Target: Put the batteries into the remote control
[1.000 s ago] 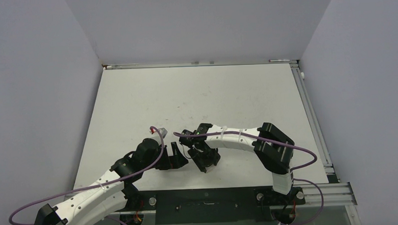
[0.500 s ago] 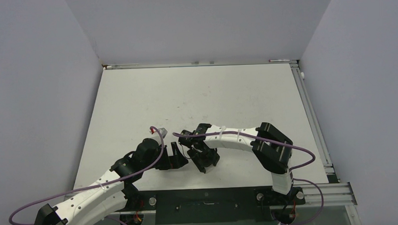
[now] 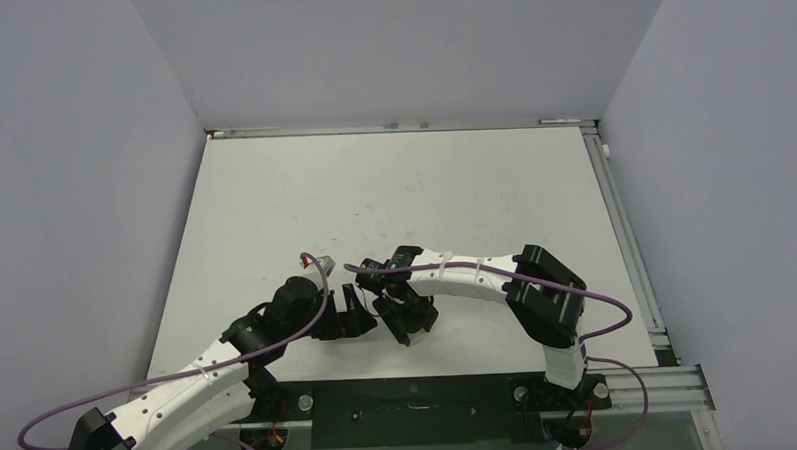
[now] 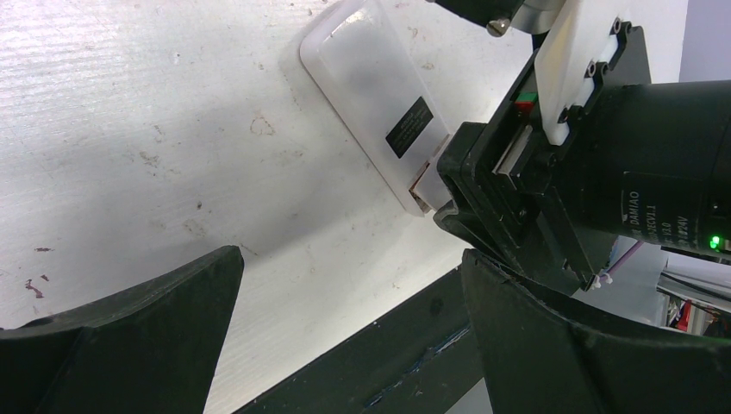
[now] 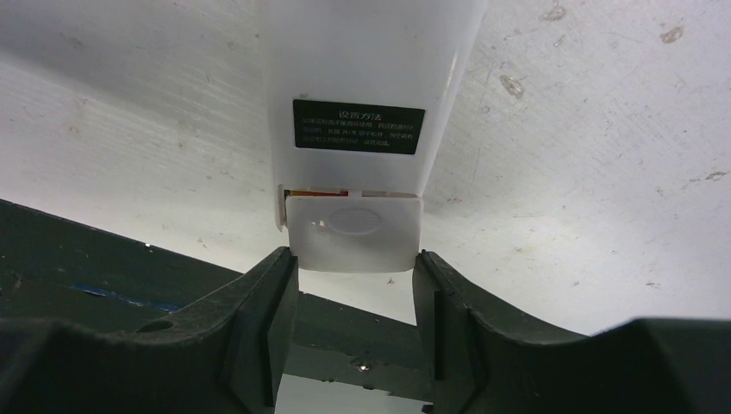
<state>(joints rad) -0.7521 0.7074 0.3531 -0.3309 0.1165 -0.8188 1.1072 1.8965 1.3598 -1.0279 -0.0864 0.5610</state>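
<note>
Right gripper (image 5: pixel 355 269) pinched the battery cover (image 5: pixel 353 226) at the end of the face-down remote control (image 5: pixel 366 69) on the table (image 5: pixel 560 172); left gripper (image 4: pixel 349 293) hung spread. Batteries seemed loaded; cover not fully shut.

Back of the remote control (image 5: pixel 362 69) is smooth white plastic, a bit glossy, with a matt black sticker (image 5: pixel 359 127). Desk (image 5: pixel 586 172) is matt white, finely ribbed, scuffed. Right end effector (image 5: pixel 357 293) fingers (image 5: pixel 259 336) look like matt black plastic.
</note>
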